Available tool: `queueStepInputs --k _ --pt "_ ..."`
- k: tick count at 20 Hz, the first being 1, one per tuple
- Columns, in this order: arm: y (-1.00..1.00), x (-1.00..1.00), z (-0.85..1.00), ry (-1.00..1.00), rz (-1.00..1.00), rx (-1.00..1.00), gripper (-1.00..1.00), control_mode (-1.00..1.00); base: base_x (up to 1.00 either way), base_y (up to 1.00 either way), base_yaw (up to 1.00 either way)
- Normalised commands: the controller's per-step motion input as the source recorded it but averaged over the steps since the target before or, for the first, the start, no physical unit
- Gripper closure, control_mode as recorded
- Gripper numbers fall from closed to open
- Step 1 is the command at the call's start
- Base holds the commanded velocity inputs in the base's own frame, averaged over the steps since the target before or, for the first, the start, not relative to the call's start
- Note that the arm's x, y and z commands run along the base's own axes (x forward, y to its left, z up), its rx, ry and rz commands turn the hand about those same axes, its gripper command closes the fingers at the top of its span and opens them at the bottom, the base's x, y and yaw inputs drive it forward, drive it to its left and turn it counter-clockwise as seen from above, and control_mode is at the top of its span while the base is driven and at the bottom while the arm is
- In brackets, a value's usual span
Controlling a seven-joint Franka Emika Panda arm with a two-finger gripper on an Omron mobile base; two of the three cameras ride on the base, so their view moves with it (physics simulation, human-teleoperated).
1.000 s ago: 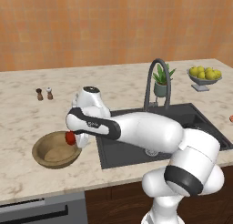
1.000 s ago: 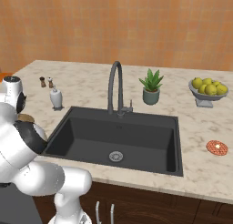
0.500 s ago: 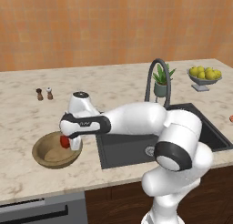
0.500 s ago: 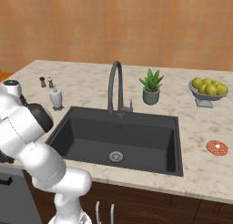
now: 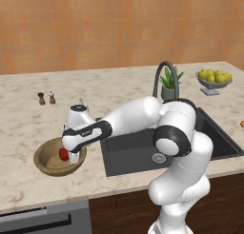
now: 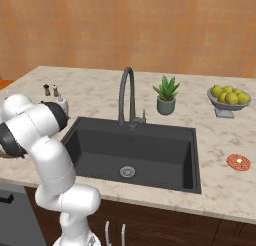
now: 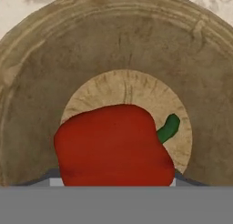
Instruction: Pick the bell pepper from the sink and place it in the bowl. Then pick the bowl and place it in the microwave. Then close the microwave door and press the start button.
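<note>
My hand (image 5: 68, 154) has lowered a little, now low inside bowl (image 5: 45, 164) on counter (image 5: 28, 128); pads wide around bell pepper (image 7: 113, 145) (stem right). Not released yet; release next.

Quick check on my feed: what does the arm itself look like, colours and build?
A glossy white arm of rounded, bulbous segments, with dark grey-black bands at the joints. The wrist link is black with small pale lettering. The gripper is a white block. No loose cables show.

Potted plant (image 6: 166, 95), fruit bowl (image 6: 229, 98), perhaps shakers (image 5: 46, 98).
</note>
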Motion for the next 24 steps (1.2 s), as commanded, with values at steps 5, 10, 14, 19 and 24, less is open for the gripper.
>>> queueStepInputs --k 5,10,14,19,24 --pt "0.22 0.14 -0.37 0.02 0.00 -0.01 -1.00 -1.00 0.00 0.00 0.00" --pt "0.01 0.13 -0.20 0.00 0.00 0.00 -1.00 -1.00 0.00 0.00 0.00" --pt "-0.01 -0.06 0.02 0.00 0.00 0.00 -1.00 -1.00 0.00 0.00 0.00" --pt "-0.33 -0.27 0.34 0.00 -0.05 0.01 -1.00 -1.00 0.00 0.00 0.00" --pt "-0.20 -0.08 0.48 -0.05 -0.24 0.01 -1.00 -1.00 0.00 0.00 0.00"
